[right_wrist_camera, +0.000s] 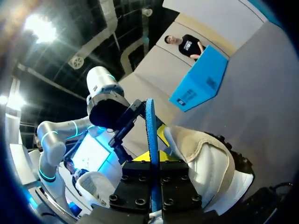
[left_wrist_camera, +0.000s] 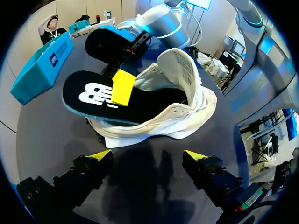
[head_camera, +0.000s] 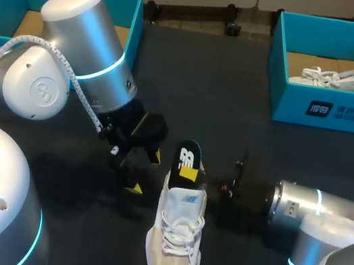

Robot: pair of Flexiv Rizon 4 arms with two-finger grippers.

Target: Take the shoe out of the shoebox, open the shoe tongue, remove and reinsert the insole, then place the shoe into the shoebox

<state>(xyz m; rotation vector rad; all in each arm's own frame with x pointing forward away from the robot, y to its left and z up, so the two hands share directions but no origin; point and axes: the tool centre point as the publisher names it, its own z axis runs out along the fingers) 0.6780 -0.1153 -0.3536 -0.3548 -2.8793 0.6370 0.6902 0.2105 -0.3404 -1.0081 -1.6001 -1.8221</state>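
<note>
A white and beige shoe (head_camera: pixel 175 242) lies on the dark table with its toe toward the front edge and its tongue pulled up. A black insole (head_camera: pixel 188 156) with a blue rim sticks up out of the heel opening. My right gripper (head_camera: pixel 188 172) comes in from the right and is shut on that insole, seen edge-on between its fingers (right_wrist_camera: pixel 150 135). My left gripper (left_wrist_camera: pixel 148 156) hangs open just left of the shoe (left_wrist_camera: pixel 159 112) and touches nothing. In the left wrist view one yellow fingertip (left_wrist_camera: pixel 122 87) of the right gripper presses on the insole (left_wrist_camera: pixel 91 95).
A teal shoebox (head_camera: pixel 132 8) with a bare cardboard floor stands at the back left, partly behind my left arm. A second teal shoebox (head_camera: pixel 335 109) at the back right holds another white shoe (head_camera: pixel 341 79).
</note>
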